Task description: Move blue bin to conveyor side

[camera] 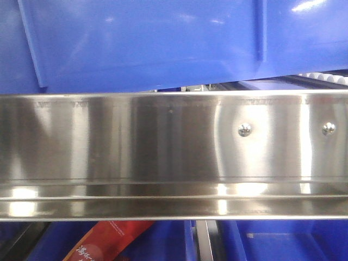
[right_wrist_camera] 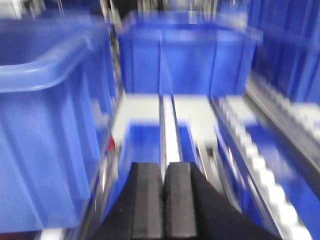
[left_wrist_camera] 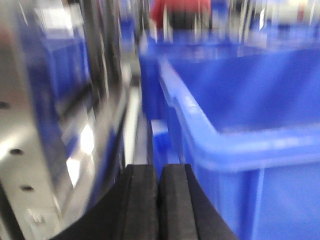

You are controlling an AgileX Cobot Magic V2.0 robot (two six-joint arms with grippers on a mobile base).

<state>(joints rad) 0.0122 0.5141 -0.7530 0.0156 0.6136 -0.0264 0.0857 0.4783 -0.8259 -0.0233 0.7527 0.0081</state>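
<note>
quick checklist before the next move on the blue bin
1. Blue bin located: ok, above the steel rack in the front view.
2. Left gripper gripping it: not ok, jaws shut on nothing.
3. Right gripper gripping it: not ok, jaws shut on nothing.
4. Conveyor in sight: ok, front and right wrist views show it.
5. Wrist views sharp: not ok, both blurred.

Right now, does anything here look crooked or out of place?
Yes. The blue bin sits slanted above the steel rail, its right end higher, white rollers showing beneath. Below the rail, a red packet lies at an angle in a lower bin.
</note>
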